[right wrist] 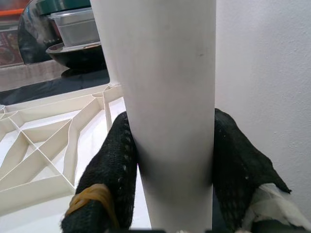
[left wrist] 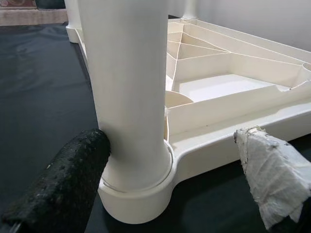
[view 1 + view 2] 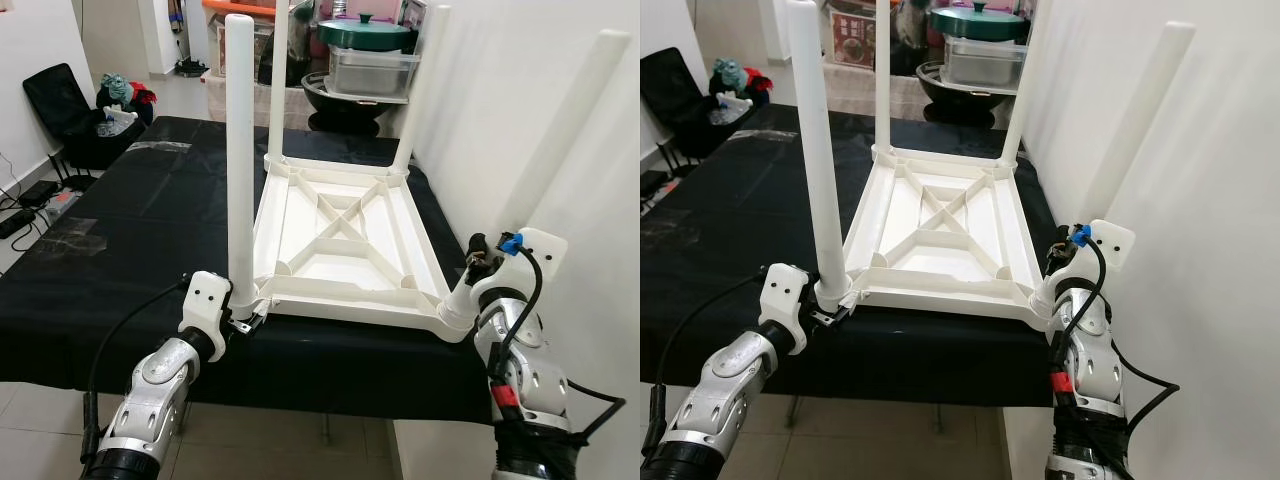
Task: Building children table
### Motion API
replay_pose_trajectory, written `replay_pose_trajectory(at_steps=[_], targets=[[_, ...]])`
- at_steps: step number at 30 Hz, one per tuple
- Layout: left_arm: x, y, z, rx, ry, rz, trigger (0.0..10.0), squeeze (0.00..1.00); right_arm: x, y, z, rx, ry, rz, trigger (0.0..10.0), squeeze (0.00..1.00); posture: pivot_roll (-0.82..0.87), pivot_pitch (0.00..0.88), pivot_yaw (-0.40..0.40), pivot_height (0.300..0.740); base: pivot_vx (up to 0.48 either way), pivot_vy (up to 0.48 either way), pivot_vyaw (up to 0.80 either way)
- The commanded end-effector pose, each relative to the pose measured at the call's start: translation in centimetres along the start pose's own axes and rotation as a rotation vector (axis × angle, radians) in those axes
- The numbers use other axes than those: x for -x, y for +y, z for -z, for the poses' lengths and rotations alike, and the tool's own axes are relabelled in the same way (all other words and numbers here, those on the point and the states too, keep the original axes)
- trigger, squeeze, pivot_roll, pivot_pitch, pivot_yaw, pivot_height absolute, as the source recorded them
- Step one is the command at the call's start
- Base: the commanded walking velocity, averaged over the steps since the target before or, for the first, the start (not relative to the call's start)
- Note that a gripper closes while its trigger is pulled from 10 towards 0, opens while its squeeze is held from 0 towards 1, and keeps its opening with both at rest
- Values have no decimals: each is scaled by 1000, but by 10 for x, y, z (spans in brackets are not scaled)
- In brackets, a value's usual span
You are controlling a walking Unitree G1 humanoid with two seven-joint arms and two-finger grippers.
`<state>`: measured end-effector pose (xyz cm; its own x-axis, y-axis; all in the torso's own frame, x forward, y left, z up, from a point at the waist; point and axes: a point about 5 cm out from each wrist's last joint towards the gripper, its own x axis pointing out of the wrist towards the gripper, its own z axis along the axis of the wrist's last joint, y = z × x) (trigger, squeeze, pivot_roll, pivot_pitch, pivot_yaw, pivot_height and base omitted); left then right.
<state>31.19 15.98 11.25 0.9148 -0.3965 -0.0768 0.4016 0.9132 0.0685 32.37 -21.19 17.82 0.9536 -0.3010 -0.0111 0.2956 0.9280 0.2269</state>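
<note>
A white plastic children's table [image 3: 340, 235] lies upside down on a black-covered tabletop [image 3: 120, 220]. Three legs stand upright in its corners. My left gripper [image 3: 243, 322] is open around the base of the near-left leg [image 3: 240, 150]. In the left wrist view one finger [image 2: 63, 184] touches that leg [image 2: 131, 87] and the taped finger [image 2: 274, 179] stands apart. The near-right leg [image 3: 540, 170] leans out toward the wall. My right gripper [image 3: 472, 275] is shut on it just above its socket, with both black fingers [image 1: 116, 165] pressed against its sides [image 1: 170, 73].
A white wall [image 3: 520, 100] runs close along the right side. Pots and a lidded container [image 3: 365, 45] are stacked behind the tabletop. A black chair [image 3: 70, 110] and cables [image 3: 30, 205] are on the floor at the left. The tabletop's front edge is just below the grippers.
</note>
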Motion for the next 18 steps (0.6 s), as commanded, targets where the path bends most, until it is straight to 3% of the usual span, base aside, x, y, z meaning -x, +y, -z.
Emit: replay_pose_trajectory(at_steps=[1, 6, 14, 18], targets=[[-8, 3, -10, -18, -34, -22, 10000, 0, 5, 9, 29, -10, 142, -65, 10000, 0, 48, 0, -92, 740, 0, 0, 0], [-14, 28, -29, -32, -98, -155, 10000, 0, 8, 12, 27, -22, 127, -101, 10000, 0, 42, 0, -85, 740, 0, 0, 0], [-25, 29, -41, -48, -115, -116, 10000, 0, 9, 14, 29, -26, 131, -113, 10000, 0, 39, 0, -76, 740, 0, 0, 0], [-32, 29, -25, -38, -33, -114, 10000, 0, 9, 15, 27, -35, 126, -119, 10000, 0, 28, 0, -65, 740, 0, 0, 0]])
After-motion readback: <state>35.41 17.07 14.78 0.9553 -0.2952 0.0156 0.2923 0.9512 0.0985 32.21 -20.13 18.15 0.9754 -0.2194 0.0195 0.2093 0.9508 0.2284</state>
